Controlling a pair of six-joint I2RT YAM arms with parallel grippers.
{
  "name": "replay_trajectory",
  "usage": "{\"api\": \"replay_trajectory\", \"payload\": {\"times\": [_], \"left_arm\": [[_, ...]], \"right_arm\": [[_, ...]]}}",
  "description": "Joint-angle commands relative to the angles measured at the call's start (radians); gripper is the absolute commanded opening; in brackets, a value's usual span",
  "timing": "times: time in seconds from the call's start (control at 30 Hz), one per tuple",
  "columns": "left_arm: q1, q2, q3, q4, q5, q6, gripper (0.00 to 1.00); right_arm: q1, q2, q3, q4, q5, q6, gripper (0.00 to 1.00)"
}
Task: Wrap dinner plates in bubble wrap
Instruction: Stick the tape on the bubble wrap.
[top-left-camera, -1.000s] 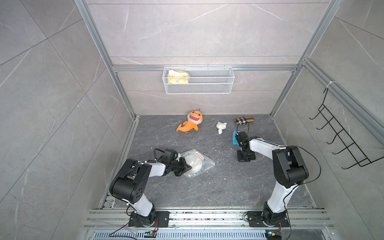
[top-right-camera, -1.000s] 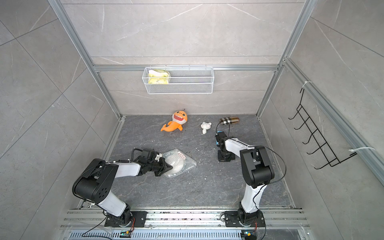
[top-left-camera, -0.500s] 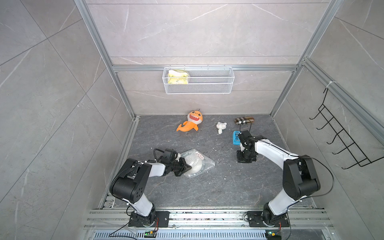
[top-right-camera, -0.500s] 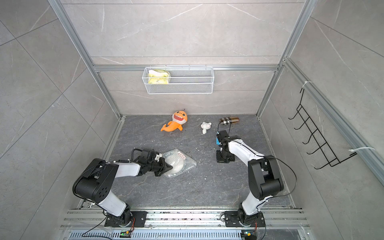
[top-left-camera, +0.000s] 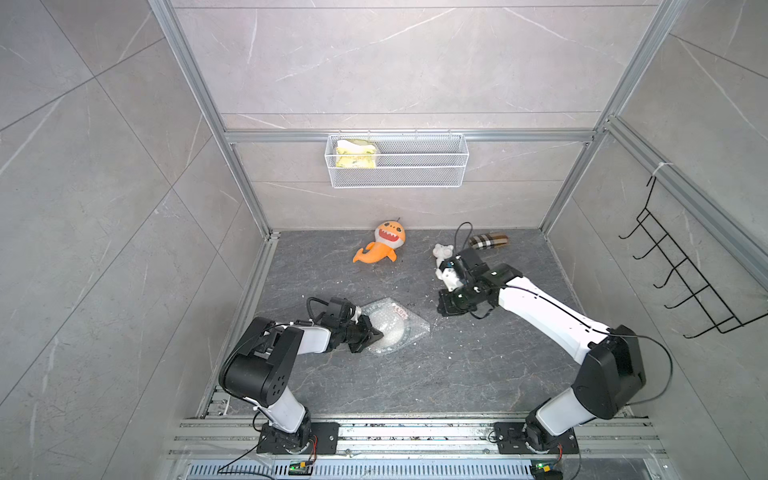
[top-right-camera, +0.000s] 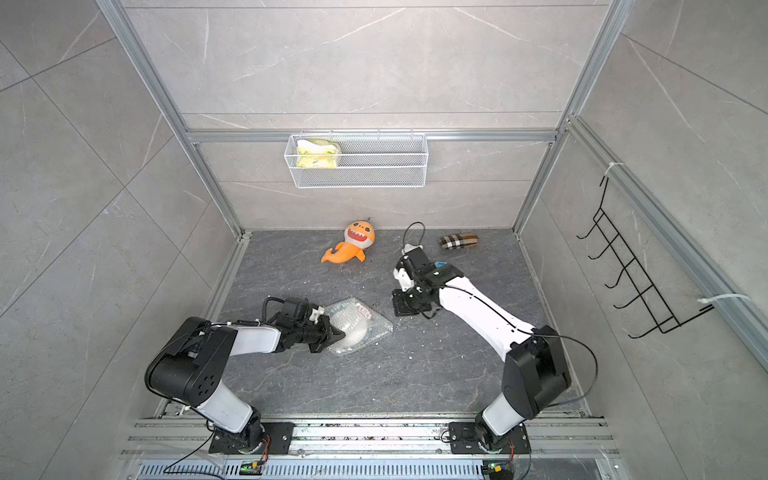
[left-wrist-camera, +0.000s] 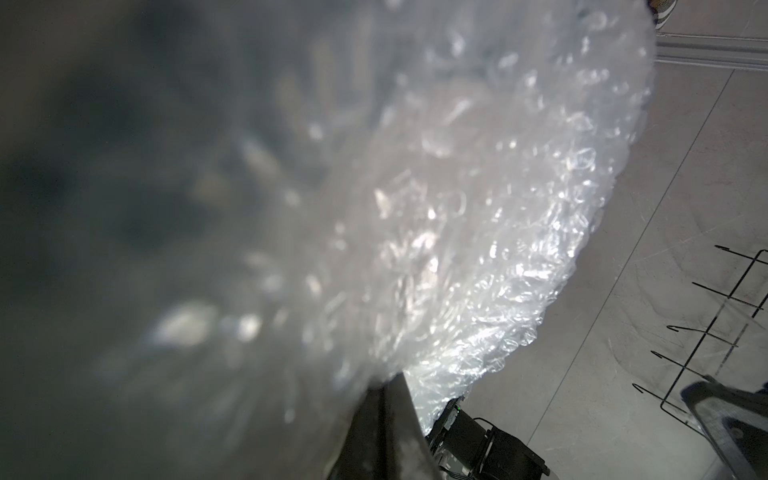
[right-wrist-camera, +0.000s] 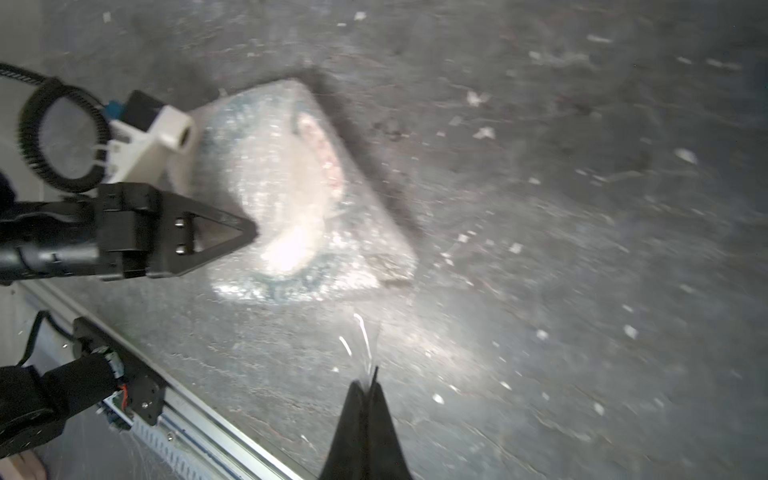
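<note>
The dinner plate (top-left-camera: 394, 327) lies on the dark floor under the bubble wrap (top-left-camera: 417, 328); its white centre and dark rim band show through in both top views. My left gripper (top-left-camera: 376, 332) is low at the wrap's left side and shut on a fold of it. In the left wrist view the bubble wrap (left-wrist-camera: 478, 228) is drawn up over most of the picture. My right gripper (top-left-camera: 444, 309) points down at the floor, right of the wrap and apart from it, shut. In the right wrist view thin shiny streaks show at the right gripper (right-wrist-camera: 366, 380) tips; I cannot tell what they are.
An orange shark plush (top-left-camera: 380, 247), a small white figure (top-left-camera: 442, 251) and a checked pouch (top-left-camera: 488, 241) lie near the back wall. A wire basket (top-left-camera: 397, 178) hangs on that wall, a black hook rack (top-left-camera: 681, 282) on the right wall. Metal rails run along the front.
My right gripper has moved left across the floor toward the wrapped plate, with the arm stretching out. The left gripper and the wrap have stayed put.
</note>
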Motion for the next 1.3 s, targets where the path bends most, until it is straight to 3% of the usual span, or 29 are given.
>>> {"api": "replay_trajectory", "payload": {"times": [0.0,0.23,0.43,0.87,1.27], "left_arm": [[-0.004,0.052,-0.067,-0.199,-0.173,0.021,0.05],[-0.004,0.041,-0.087,-0.19,-0.175,0.011,0.05],[-0.004,0.043,-0.101,-0.176,-0.175,0.004,0.05],[-0.004,0.046,-0.094,-0.17,-0.168,-0.003,0.05],[-0.004,0.038,-0.107,-0.168,-0.172,-0.008,0.05]], "right_arm": [[0.084,0.106,0.077,0.085,-0.052,0.054,0.0],[0.2,0.301,0.262,0.047,-0.021,0.032,0.0],[0.225,0.355,0.335,0.031,0.001,0.028,0.0],[0.262,0.365,0.235,-0.074,0.181,0.001,0.0],[0.278,0.385,0.199,-0.104,0.263,-0.003,0.0]]}}
